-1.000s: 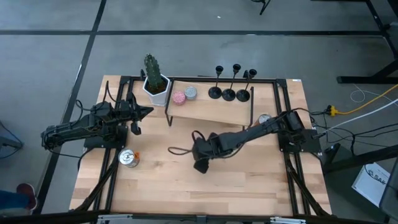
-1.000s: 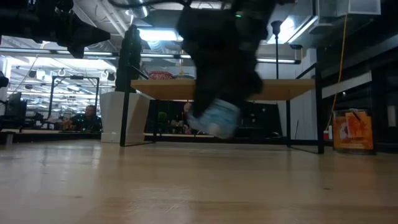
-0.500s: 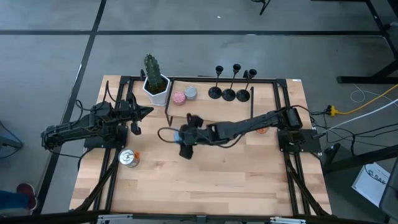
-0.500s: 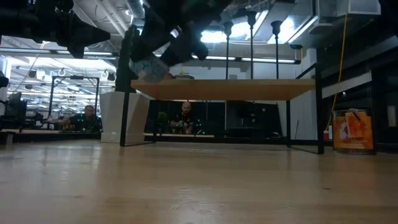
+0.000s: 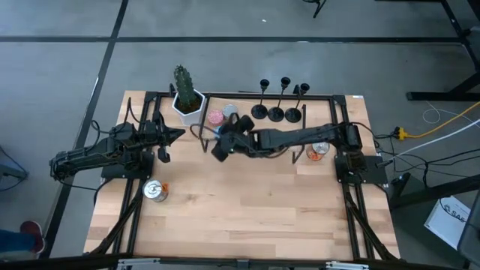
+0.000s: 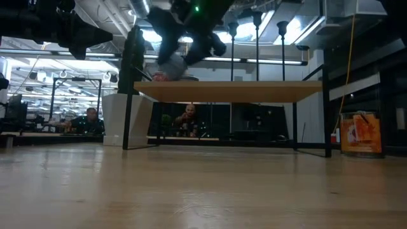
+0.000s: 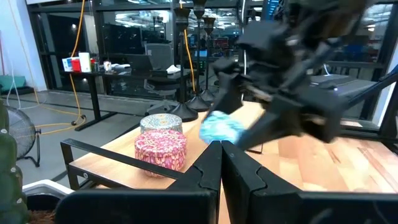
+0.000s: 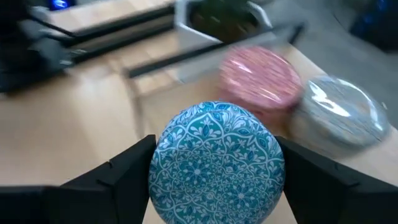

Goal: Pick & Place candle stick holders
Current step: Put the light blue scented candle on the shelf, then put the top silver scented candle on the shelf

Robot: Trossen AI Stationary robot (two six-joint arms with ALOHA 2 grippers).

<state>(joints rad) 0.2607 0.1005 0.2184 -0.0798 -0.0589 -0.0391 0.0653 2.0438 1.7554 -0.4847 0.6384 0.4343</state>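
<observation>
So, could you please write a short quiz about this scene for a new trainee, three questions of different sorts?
1. True or false: the right gripper holds a blue patterned tin.
2. Multiple choice: the three black candle stick holders stand
A) on the raised shelf
B) beside the metal can
C) in the left gripper
3. Fill in: the white pot near the shelf's left end holds a ____.

Key
1. True. It hangs over the shelf's left part, near the pink tin and grey tin.
2. A
3. cactus
</observation>
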